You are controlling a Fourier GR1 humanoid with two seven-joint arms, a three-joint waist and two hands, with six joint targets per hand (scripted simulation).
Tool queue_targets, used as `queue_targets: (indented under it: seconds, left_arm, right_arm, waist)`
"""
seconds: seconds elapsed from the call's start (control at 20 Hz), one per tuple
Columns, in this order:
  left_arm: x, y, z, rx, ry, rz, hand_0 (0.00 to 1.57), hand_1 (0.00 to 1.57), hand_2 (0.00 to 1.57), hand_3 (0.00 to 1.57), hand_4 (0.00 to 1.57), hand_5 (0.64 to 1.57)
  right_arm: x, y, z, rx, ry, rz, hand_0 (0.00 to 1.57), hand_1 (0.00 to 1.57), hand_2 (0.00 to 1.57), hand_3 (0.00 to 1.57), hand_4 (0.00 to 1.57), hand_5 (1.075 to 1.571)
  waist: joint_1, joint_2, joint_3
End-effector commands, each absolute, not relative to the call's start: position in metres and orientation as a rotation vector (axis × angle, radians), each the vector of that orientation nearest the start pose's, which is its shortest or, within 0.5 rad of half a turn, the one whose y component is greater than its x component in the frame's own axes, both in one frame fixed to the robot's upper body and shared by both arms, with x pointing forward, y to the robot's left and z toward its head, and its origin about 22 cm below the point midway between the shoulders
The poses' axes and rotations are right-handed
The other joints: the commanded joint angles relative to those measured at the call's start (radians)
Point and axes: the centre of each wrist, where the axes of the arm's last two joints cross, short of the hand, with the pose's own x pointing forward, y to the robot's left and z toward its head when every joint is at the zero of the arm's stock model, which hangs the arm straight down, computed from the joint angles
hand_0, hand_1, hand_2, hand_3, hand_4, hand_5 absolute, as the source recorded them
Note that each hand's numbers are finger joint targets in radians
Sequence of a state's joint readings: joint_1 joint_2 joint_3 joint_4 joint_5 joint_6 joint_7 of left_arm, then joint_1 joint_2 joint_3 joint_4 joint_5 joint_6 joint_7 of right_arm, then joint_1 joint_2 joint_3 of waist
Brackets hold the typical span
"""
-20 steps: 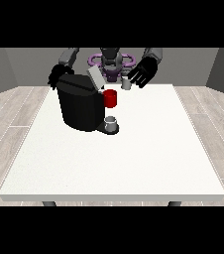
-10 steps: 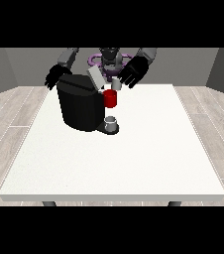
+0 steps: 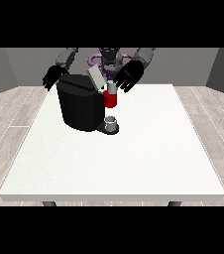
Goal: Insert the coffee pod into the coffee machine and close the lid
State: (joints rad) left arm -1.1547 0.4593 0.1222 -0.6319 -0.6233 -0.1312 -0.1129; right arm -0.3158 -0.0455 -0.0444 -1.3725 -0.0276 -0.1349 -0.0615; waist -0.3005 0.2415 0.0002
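On the far half of the white surface [image 3: 134, 163] we see the black coffee machine [image 3: 80, 106], set toward the view's left side and close to the robot. Its grey lid [image 3: 96, 78] stands tilted up and open at the top of the machine, leaning toward the view's left. At the machine's front a red part [image 3: 111, 99] juts out, and just over it is a small pale grey piece [image 3: 112, 88], which we take to be the coffee pod. Below, on the machine's dark base, stands a small grey cup [image 3: 111, 122].

We find the hand at the view's right [image 3: 128, 78] just above and beside the pod, its dark fingers spread and fairly straight, pointing down toward the red part; they hold the pod. The hand at the view's left [image 3: 53, 78] hangs beside the machine's upper back corner, near it, its fingers relaxed and pointing down, gripping nothing. Whether this hand touches the machine we cannot tell. Behind both hands the robot's grey torso [image 3: 109, 58] shows at the far edge of the surface.
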Motion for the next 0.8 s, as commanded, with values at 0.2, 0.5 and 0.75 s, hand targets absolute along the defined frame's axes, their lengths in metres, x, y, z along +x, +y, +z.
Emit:
queue_targets:
  seconds: [0.2,0.5,0.75]
  left_arm:
    - [0.462,0.245,0.215,0.707,-1.664,-0.901,1.25,1.25,1.29,1.21,0.51,1.571]
    - [0.462,0.255,0.212,0.708,-1.69,-0.877,1.2,1.2,1.27,1.2,0.5,1.571]
    - [0.465,0.227,0.23,0.711,-1.688,-0.909,1.16,1.16,1.24,1.18,0.51,1.571]
  right_arm:
    - [0.312,-0.215,0.029,-0.041,-1.684,-0.074,0.0,0.0,0.0,0.0,0.51,1.571]
    - [0.311,-0.225,0.035,-0.051,-1.728,-0.056,0.0,0.0,0.0,0.0,0.5,1.571]
    - [0.322,-0.213,0.032,-0.104,-1.726,-0.08,0.0,0.0,0.0,0.0,0.45,1.571]
  waist:
    - [0.011,-0.035,0.0002]
    - [0.0,-0.002,0.0]
    - [0.04,0.002,0.0002]
